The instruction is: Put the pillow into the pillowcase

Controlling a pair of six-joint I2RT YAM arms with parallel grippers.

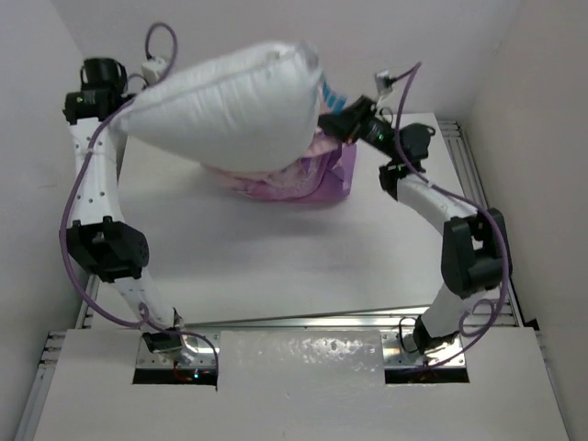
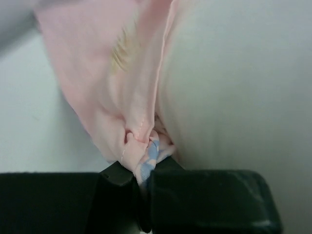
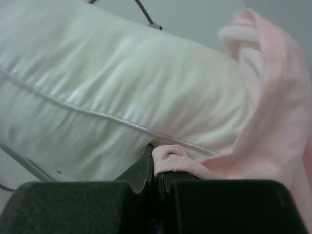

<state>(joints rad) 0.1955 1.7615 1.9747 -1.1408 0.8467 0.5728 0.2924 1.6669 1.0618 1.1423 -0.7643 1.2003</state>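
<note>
Pillow [image 1: 225, 110] aloft above table [image 1: 276, 266], pillowcase [image 1: 322, 181] edge beneath

Even, soft light; the pillow [image 1: 230, 106] glares white, wrist views blurry.

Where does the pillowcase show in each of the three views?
Top external: pillowcase, purple-pink, below the pillow, upper centre.
Left wrist: pink fabric, centre-left, down to the bottom edge.
Right wrist: pink fabric along the right side.
Shared landmark: the white pillow, against the pillowcase in every view.
</note>
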